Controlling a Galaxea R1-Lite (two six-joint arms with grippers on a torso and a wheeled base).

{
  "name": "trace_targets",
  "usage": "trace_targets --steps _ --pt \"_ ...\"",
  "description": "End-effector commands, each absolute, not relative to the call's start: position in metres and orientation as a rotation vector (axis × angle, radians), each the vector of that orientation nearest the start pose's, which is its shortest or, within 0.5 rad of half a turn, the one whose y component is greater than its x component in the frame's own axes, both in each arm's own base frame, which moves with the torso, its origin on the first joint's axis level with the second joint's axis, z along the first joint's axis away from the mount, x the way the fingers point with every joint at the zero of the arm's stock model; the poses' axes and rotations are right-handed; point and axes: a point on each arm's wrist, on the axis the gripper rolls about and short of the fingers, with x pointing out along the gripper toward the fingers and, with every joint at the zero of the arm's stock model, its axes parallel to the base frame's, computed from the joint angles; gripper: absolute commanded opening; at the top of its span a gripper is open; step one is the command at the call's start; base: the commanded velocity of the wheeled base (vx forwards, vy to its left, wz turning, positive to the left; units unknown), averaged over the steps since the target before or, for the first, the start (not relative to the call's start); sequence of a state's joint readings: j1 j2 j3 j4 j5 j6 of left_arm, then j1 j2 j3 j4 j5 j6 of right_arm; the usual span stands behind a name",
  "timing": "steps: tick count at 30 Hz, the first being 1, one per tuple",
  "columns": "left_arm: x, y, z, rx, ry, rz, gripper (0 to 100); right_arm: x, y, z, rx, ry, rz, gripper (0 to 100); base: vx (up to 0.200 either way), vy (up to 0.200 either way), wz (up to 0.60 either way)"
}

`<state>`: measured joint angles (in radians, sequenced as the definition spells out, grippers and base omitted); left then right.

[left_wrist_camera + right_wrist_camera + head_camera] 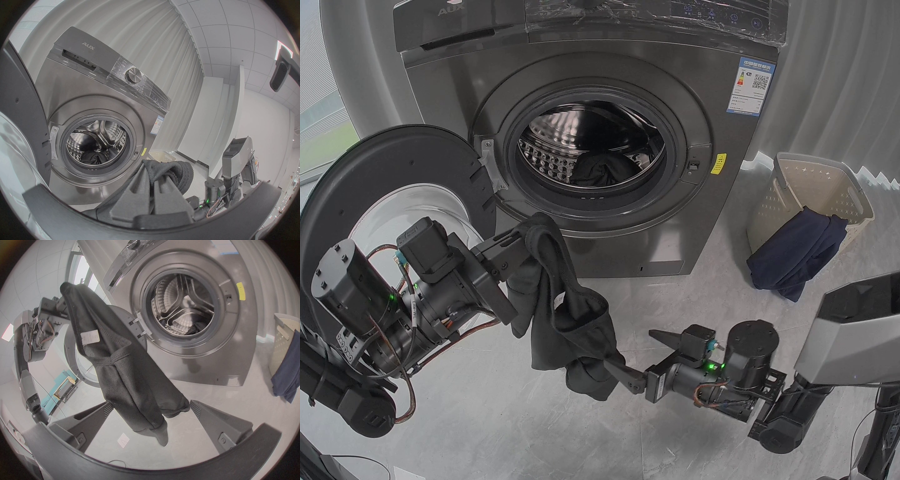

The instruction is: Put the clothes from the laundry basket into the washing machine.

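A black garment (559, 306) hangs in front of the washing machine (594, 81), below its open drum (590, 150). My left gripper (520, 245) is shut on the garment's top edge, and in the left wrist view its fingers (139, 200) pinch the cloth (170, 173). My right gripper (628, 350) stands open low at the garment's hanging end; in the right wrist view the cloth (131, 374) dangles between its spread fingers (215, 422). Another dark garment (601, 169) lies inside the drum. A navy garment (797, 253) is draped over the laundry basket (822, 181).
The round door (394, 181) is swung open to the left, close behind my left arm. The basket stands on the grey floor (687, 294) to the right of the machine, by a pale curtain (837, 75). Open floor lies between machine and basket.
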<state>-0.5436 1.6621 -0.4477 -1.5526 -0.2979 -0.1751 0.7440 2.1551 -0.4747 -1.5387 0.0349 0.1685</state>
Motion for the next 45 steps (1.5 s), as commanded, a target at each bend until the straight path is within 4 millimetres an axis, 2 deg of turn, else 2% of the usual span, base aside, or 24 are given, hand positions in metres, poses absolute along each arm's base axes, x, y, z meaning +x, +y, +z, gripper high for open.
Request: trace_targets --steps 1,6,13,16,21,27,34,39,45 --pt "0.213 -0.138 0.196 -0.204 -0.280 -0.867 0 0.237 0.239 0.032 0.096 0.248 0.800 100 0.000 0.000 0.00" --pt "0.214 -0.138 0.197 -0.206 -0.284 -0.867 0 0.235 0.238 0.024 0.090 0.271 0.784 100 0.000 0.000 0.00" --pt "0.214 -0.139 0.197 -0.205 -0.282 -0.867 0 0.231 0.232 0.029 0.085 0.271 0.778 100 0.000 0.000 0.00" --pt "0.214 -0.139 0.198 -0.205 -0.286 -0.869 0 0.231 0.236 0.033 0.090 0.253 0.796 100 0.000 0.000 0.00" --pt "0.213 -0.138 0.200 -0.205 -0.297 -0.872 0 0.235 0.257 0.033 0.104 0.210 0.832 100 0.000 0.000 0.00" --pt "0.211 -0.140 0.200 -0.208 -0.296 -0.881 0 0.252 0.275 0.034 0.127 0.144 0.839 100 0.000 0.000 0.00" --pt "0.209 -0.143 0.200 -0.210 -0.294 -0.892 0 0.268 0.288 0.031 0.141 0.100 0.830 100 0.000 0.000 0.00" --pt "0.210 -0.143 0.201 -0.210 -0.297 -0.889 0 0.290 0.297 0.013 0.141 0.084 0.803 100 0.000 0.000 0.00" --pt "0.210 -0.143 0.202 -0.211 -0.303 -0.889 0 0.298 0.303 -0.001 0.139 0.084 0.797 100 0.000 0.000 0.00"
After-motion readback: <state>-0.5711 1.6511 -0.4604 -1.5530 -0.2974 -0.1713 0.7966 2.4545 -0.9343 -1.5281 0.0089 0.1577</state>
